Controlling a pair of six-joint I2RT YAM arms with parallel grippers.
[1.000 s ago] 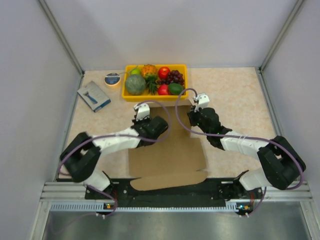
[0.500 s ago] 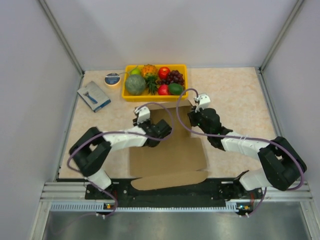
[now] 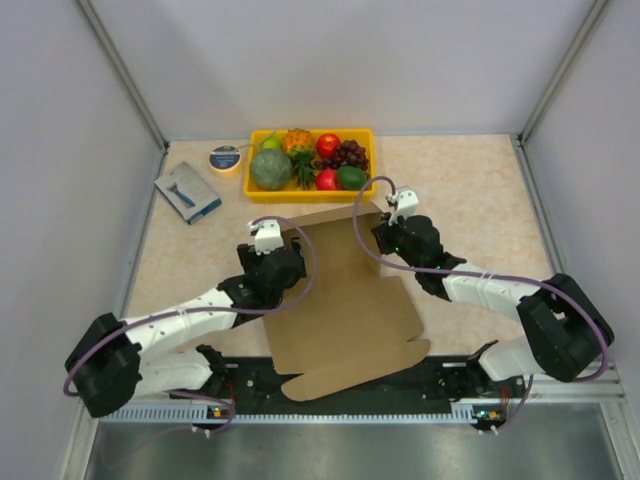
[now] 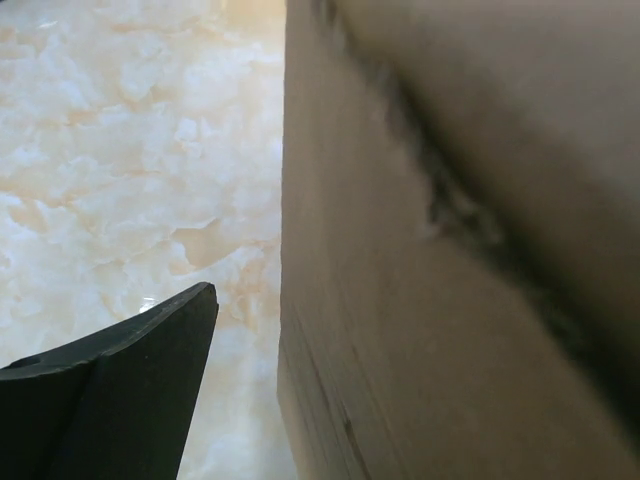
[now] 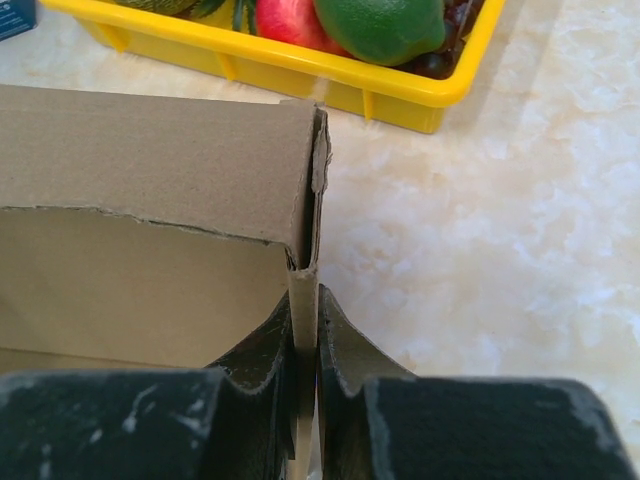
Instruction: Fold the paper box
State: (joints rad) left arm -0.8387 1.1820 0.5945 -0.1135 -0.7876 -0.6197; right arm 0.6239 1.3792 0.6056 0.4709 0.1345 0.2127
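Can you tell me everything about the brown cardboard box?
The plain brown corrugated cardboard box is half folded. Its flat base lies slightly askew on the beige marbled table, between the two arms. The far wall stands upright. A rounded lid flap reaches past the table's near edge. The right gripper pinches a thin upright panel at its far right corner.

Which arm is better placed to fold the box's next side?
Probably left. The left gripper hangs open and free beside the box; the right gripper is busy, shut on its right wall.
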